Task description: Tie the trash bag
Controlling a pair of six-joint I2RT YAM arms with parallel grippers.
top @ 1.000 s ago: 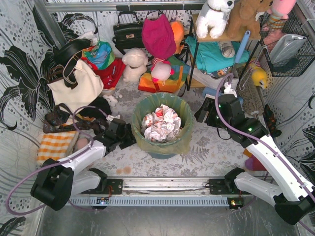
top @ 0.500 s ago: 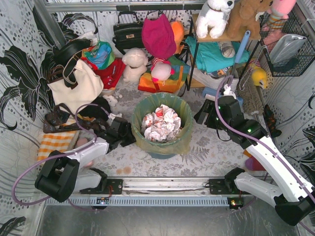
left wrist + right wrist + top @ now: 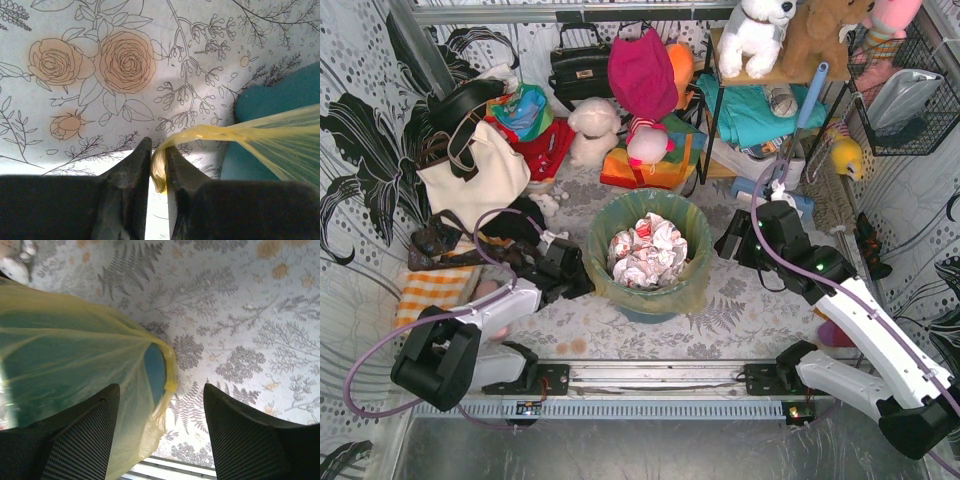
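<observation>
From above, the bag point(image 3: 692, 288) is sitting in the middle of the table point(image 3: 750, 300). It is lining a round teal bin point(image 3: 642, 314), and its yellow-green top is folding down over the outside of the bin. White and red paper point(image 3: 645, 250) is showing inside it. The left gripper point(image 3: 582, 278) is sitting low, right up against the left side of the bag. The right gripper point(image 3: 725, 240) is hanging just beside the right side. A cream tote point(image 3: 475, 175) is lying well apart at the back left. From up here I cannot tell how the jaws are standing. In the left wrist view, the left fingers point(image 3: 132, 170) are squeezing together on a bunched bit of the bag. A thin yellow strand is stretching tight from them off to the right, toward the bin, with the flowery table lying below it. In the right wrist view, the right fingers point(image 3: 90, 430) are standing wide apart and are gripping nothing. The loose edge of the bag is hanging in the gap between them, draping over the side of the bin. A small patch of teal is peeking out where the plastic is parting. I cannot tell if the plastic is touching either finger.
</observation>
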